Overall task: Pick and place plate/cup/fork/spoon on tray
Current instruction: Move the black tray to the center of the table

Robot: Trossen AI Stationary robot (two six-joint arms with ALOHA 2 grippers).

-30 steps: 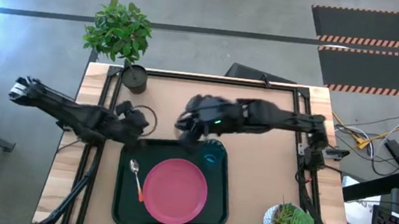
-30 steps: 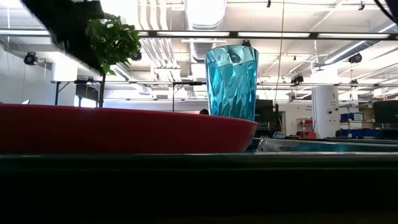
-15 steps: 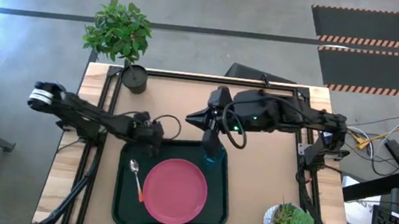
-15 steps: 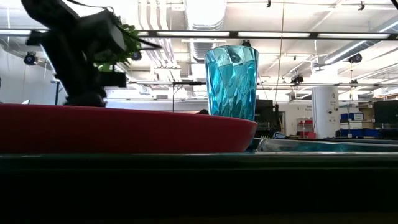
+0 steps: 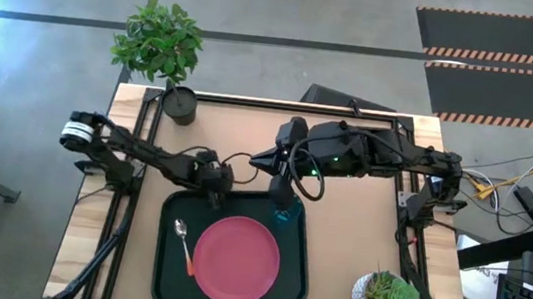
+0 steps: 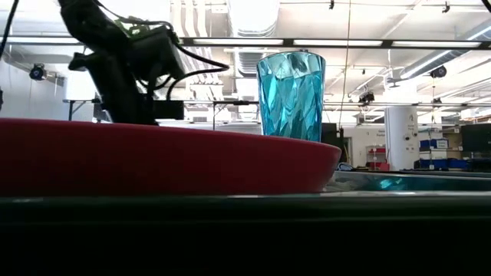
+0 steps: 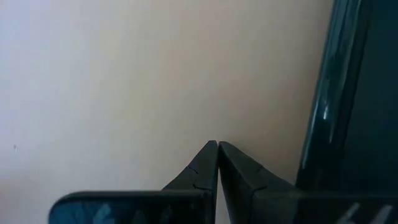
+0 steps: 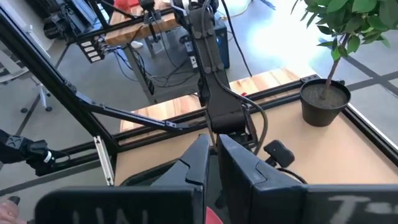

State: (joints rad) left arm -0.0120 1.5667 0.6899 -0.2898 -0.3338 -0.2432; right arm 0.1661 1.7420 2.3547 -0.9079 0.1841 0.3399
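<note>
The dark tray (image 5: 162, 277) lies at the table's near middle. On it rest the pink plate (image 5: 236, 259), the orange-handled spoon (image 5: 183, 241) left of the plate, and the teal cup (image 5: 284, 212), upright at the far right corner (image 6: 290, 96). The fork does not show. My left gripper (image 5: 218, 195) is shut, low over the table at the tray's far rim (image 7: 323, 112); it also shows in the low view (image 6: 126, 77). My right gripper (image 5: 280, 183) is shut and empty, raised just beyond the cup. My left gripper (image 7: 217, 144) points down at the bare table, its fingers shut. One finger (image 7: 261, 183) has its outer side close beside the tray's far rim. I cannot tell whether it touches the rim.
A dark pot with a leafy plant (image 5: 179, 104) stands at the far left corner. A white pot with a plant (image 5: 386, 296) stands at the near right. Bare table lies right of the tray and along the far side.
My left gripper has gone toward the table's right edge along the tray's far rim. My right gripper has drawn back from the tray's far edge toward the right and up, then stayed. The tray with plate and cup has shifted a little toward the near right.
</note>
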